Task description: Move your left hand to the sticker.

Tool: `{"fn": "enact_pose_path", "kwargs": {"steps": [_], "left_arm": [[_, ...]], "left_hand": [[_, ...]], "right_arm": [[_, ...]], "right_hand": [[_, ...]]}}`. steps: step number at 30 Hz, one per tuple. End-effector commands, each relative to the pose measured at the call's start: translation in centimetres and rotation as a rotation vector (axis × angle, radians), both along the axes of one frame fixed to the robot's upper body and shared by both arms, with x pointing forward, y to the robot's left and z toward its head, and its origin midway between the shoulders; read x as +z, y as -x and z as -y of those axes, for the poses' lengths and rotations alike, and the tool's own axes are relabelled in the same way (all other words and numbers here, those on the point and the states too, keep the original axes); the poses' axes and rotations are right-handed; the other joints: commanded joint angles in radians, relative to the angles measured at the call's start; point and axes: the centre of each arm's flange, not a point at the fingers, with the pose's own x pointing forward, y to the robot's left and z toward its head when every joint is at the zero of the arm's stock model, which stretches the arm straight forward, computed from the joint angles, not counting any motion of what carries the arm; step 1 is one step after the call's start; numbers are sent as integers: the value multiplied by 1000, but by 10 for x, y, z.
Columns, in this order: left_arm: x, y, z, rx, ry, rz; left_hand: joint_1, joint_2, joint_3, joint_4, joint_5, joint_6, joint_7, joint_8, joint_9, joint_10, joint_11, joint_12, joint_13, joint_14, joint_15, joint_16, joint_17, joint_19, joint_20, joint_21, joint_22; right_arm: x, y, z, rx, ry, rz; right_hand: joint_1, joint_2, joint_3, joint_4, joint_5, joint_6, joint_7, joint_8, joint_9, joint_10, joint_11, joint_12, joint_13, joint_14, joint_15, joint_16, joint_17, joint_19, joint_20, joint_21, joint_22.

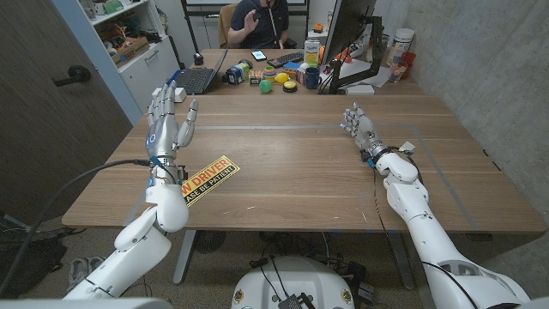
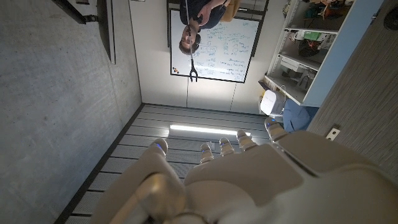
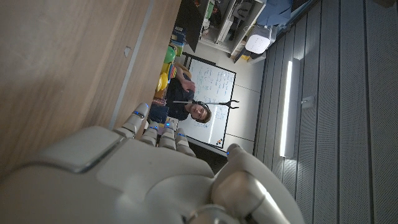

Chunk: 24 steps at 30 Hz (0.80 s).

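On the table (image 1: 292, 184), the sticker (image 1: 208, 178) lies at the near left, just right of the left hand (image 1: 168, 127). The right hand (image 1: 364, 130) is well apart on the right. A laptop (image 1: 196, 79), balls (image 1: 267, 86) and a mug (image 1: 312, 78) line the far edge, with a person (image 1: 257, 21) behind.

Left hand (image 2: 249, 180) seen from behind, white shell, fingers (image 2: 225, 146) extended and spread, nothing held. Thumb (image 2: 155, 163) set apart to one side. Beyond fingers, slatted ceiling (image 2: 155, 134) with lit strip light (image 2: 208, 129) seen. Whiteboard (image 2: 214, 46) with writing on far wall; person (image 2: 199, 22) seen inverted before it, holding thin black tool (image 2: 191, 62). Grey concrete wall (image 2: 56, 106) on one side; shelves (image 2: 305, 43) with clutter and wood-grain panel (image 2: 367, 112) on other.
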Motion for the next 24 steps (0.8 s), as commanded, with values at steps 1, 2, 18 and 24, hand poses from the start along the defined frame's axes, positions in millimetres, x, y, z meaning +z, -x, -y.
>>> {"fn": "enact_pose_path", "kwargs": {"steps": [1,2,18,24], "left_arm": [[-7,5,0,186,-109,-65],[-8,4,0,194,-118,-73],[-19,-18,-8,229,-145,-199],[-30,-26,-15,188,-100,-261]], "left_hand": [[22,-1,3,-17,-11,-90,-3,5,6,-244,-15,1,2,-281,13,-7,5,-133,9,-3,7],[22,-1,3,-18,-12,-90,-3,5,6,-244,-15,2,2,-281,14,-6,5,-134,9,-4,7],[70,-46,-9,-74,-42,-140,-2,4,9,-285,-7,18,5,-280,41,25,7,-121,12,-9,9],[75,-58,-14,-82,-45,-143,-2,7,10,-271,-5,24,5,-261,42,33,7,-107,11,-6,10]], "right_arm": [[2,-3,-6,8,15,-1],[3,-3,-6,8,15,-1],[7,-2,-9,0,33,3],[9,-1,-9,-6,34,7]], "right_hand": [[-6,51,-3,1,7,4,5,6,4,3,7,6,3,-1,-3,2,1,5,1,-6,4],[-6,50,-4,1,7,4,5,6,4,3,8,6,3,-1,-3,2,1,5,1,-7,4],[-10,47,-9,1,7,6,7,7,4,7,10,7,3,1,-2,2,1,8,3,-10,4],[-10,46,-11,1,7,6,6,7,4,6,8,7,3,2,0,2,1,9,4,-11,4]]}}
